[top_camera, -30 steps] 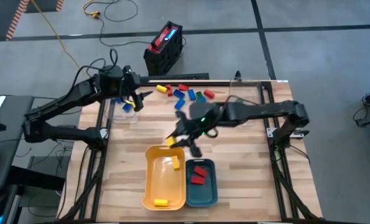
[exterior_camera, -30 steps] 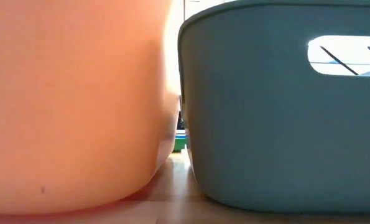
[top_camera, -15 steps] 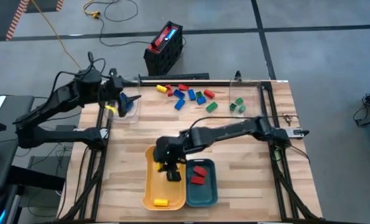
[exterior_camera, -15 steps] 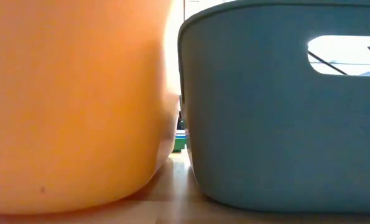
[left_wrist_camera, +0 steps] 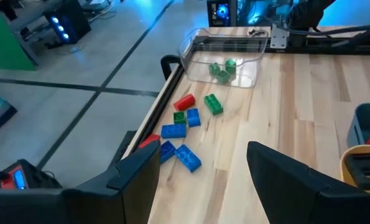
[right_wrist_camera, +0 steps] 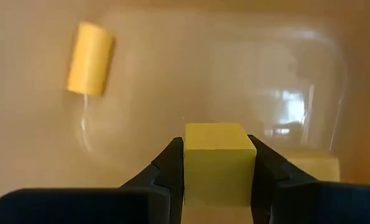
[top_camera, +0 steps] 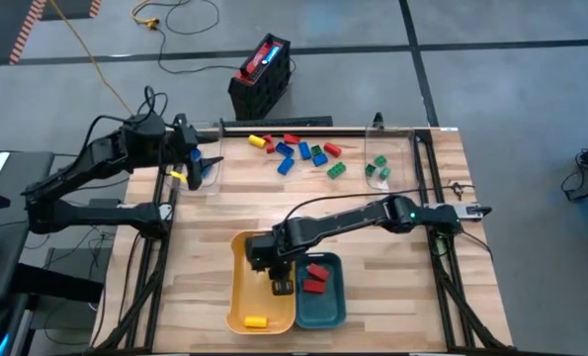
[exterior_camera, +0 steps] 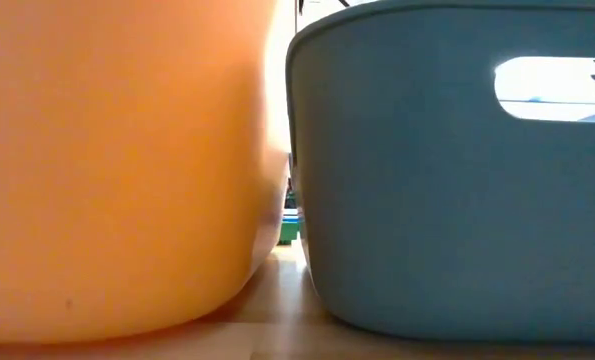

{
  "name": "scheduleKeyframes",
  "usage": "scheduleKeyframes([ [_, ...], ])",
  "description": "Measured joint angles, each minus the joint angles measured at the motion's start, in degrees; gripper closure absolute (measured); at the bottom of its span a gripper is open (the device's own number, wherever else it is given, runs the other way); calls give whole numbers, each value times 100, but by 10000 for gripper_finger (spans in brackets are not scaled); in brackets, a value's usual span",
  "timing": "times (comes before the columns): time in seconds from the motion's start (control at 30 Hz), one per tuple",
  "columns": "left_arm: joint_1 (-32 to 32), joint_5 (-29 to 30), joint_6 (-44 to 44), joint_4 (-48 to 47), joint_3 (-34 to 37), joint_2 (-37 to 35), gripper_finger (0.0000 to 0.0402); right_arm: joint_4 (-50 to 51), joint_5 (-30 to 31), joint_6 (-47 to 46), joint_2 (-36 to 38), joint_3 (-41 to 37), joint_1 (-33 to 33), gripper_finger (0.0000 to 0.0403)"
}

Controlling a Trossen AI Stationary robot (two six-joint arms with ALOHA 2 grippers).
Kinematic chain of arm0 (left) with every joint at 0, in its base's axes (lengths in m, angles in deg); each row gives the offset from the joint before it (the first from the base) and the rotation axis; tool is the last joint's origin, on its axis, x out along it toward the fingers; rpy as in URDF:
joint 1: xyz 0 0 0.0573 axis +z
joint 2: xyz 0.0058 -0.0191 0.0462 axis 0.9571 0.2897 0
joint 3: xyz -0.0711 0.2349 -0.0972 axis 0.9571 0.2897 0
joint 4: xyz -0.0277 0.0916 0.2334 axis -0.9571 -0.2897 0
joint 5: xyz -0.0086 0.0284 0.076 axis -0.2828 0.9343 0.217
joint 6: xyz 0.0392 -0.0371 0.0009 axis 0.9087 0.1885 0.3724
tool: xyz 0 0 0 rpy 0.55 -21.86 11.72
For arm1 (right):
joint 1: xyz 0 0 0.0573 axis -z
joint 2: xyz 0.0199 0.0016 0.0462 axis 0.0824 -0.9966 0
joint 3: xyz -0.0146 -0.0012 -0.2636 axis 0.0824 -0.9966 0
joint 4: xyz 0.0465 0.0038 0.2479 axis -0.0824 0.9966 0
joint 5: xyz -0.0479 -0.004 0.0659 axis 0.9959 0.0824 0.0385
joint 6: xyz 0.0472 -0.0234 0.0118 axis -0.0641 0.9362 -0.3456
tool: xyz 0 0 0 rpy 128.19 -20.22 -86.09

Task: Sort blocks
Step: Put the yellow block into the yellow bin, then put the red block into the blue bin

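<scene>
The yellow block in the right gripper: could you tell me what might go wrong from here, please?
The right gripper holds the yellow block over the yellow tray, close to the teal tray; released off-centre, it might bounce across. Dropped, it could also knock the loose yellow block below.

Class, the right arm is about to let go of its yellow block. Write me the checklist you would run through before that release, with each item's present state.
1. Right claw shut on the yellow block: ok, the fingers press on both its sides.
2. Claw over the yellow tray, not the teal tray: ok, the high view shows it over the yellow tray's right side.
3. Colour match: ok, the blocks already in that tray, such as the loose yellow block, are yellow; the red blocks lie in the teal one.
4. Height above the tray floor: still a little way up.
5. Left claw out of the way: ok, open at the table's far left edge.
</scene>
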Motion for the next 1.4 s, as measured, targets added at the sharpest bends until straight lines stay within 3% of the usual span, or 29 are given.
scheduleKeyframes([
  [0.23, 0, 1, 36, 17, 0, -1, 168, 151, -4, 1, -3, 4, 30, 273],
  [0.63, 0, 6, 44, 22, 0, -2, 168, 169, -16, -2, -3, 6, 36, 191],
  [0.8, 0, -28, 26, 16, 0, -2, 168, 473, -31, -74, -3, 558, 75, 185],
  [0.9, 2, -360, -120, -36, 0, 76, 168, 411, 3, -260, 267, 671, 158, 185],
  [1.17, 144, -1092, 97, -151, 4, 1106, 168, 923, 1728, -70, 1468, 625, 576, 184],
  [1.4, 396, -1277, 275, 437, 4, 2254, 179, 1519, 1860, 688, 1841, 619, 1219, 184],
])
